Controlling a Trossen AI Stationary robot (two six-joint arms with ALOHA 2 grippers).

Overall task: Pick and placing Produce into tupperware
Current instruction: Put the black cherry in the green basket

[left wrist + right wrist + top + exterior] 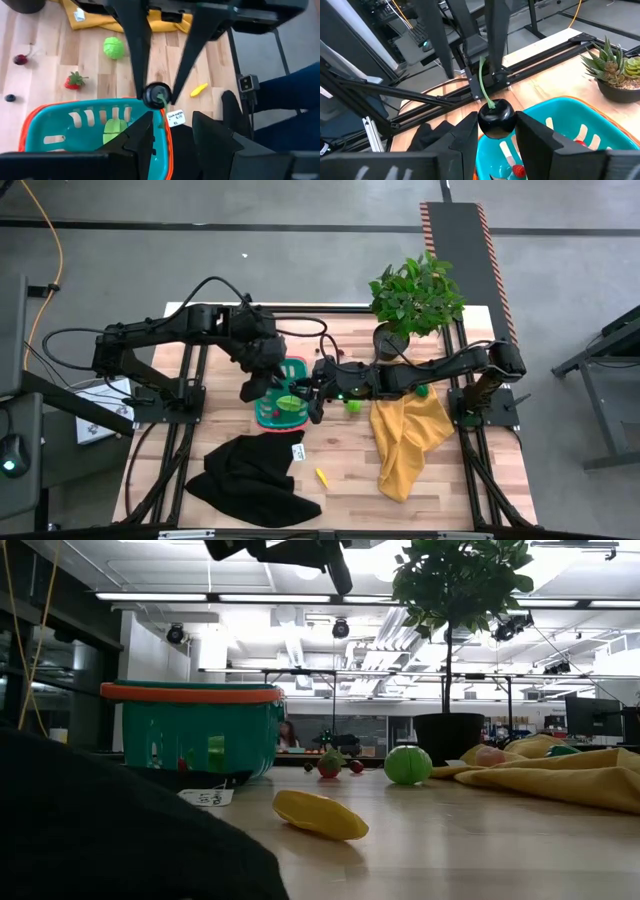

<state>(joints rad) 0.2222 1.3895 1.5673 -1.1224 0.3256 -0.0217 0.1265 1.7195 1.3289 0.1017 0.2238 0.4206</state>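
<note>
the right gripper pinches a dark cherry by its sides, its green stem upright, over the rim of the teal basket. the left gripper, fingers spread and empty, hovers just beside it above the basket. a green piece lies inside. on the table sit a strawberry, a green ball and a yellow piece.

Left tool hung over the teal basket, a green piece inside. Right tool pinched a dark cherry above the rim. Lime-green ball, strawberry and yellow piece sat on the worktop.
</note>
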